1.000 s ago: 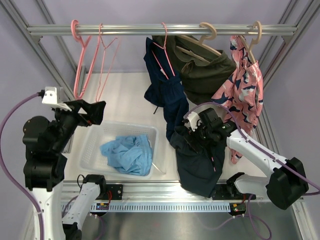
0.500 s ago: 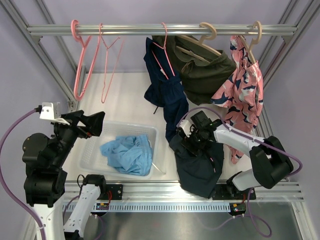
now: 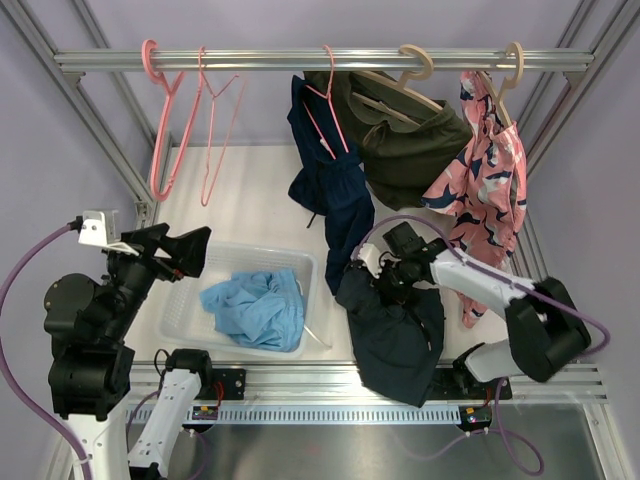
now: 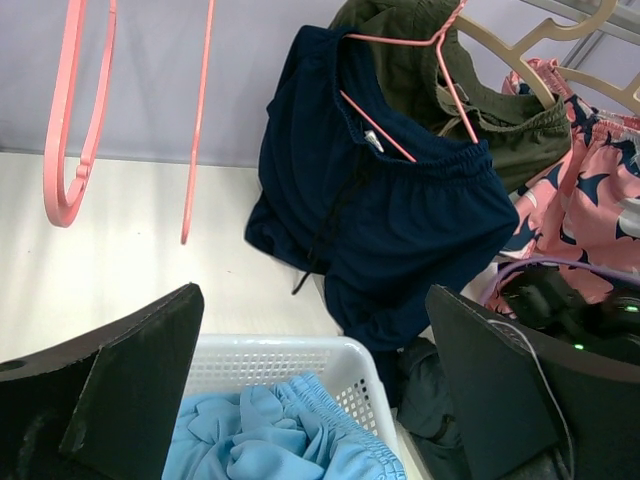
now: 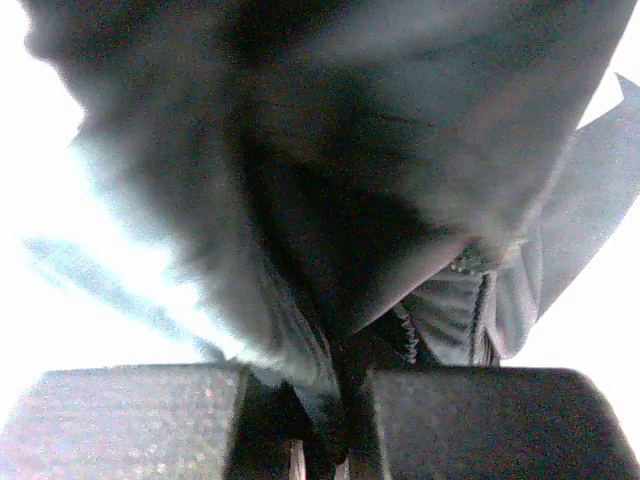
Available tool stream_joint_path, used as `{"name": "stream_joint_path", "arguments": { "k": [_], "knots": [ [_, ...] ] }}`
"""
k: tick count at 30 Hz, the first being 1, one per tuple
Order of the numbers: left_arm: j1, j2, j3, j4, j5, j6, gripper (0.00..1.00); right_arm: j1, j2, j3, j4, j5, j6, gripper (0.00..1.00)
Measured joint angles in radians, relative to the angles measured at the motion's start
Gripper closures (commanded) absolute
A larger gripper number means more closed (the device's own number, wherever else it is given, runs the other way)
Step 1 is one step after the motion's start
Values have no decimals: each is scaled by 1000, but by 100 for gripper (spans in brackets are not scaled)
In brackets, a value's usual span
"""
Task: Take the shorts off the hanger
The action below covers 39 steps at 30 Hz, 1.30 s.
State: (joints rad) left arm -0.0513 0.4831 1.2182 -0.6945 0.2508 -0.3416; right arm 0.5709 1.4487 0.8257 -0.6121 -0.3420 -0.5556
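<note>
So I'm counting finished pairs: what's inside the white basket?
Only the crumpled light-blue shorts show inside the basket; anything beneath them is covered by the fabric.

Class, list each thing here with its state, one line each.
light sky-blue fabric shorts, crumpled in white plastic basket
dark slate-navy shorts, off hanger, gripped
deep navy shorts, hanging on pink wire hanger
olive-green shorts, on wooden hanger
pink patterned shorts, on second wooden hanger
two other pink hangers, empty
left gripper, open
right gripper, shut on dark slate-navy shorts
</note>
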Motion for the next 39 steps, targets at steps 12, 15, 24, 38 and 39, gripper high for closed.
{"name": "stream_joint_path", "arguments": {
  "k": [12,15,24,38,39],
  "knots": [
    [0,-6,-2,64,49,1,1,4,-515,136,-306,-270,-125,100],
    [0,-5,12,72,59,1,1,5,-488,289,-318,-326,-76,100],
    [0,-7,124,137,67,1,1,36,-226,861,-173,-504,199,100],
    [0,-79,150,174,62,11,1,185,373,1736,181,-555,711,100],
    [0,-85,154,173,60,13,1,197,395,1754,206,-547,739,100]
  ]
}}
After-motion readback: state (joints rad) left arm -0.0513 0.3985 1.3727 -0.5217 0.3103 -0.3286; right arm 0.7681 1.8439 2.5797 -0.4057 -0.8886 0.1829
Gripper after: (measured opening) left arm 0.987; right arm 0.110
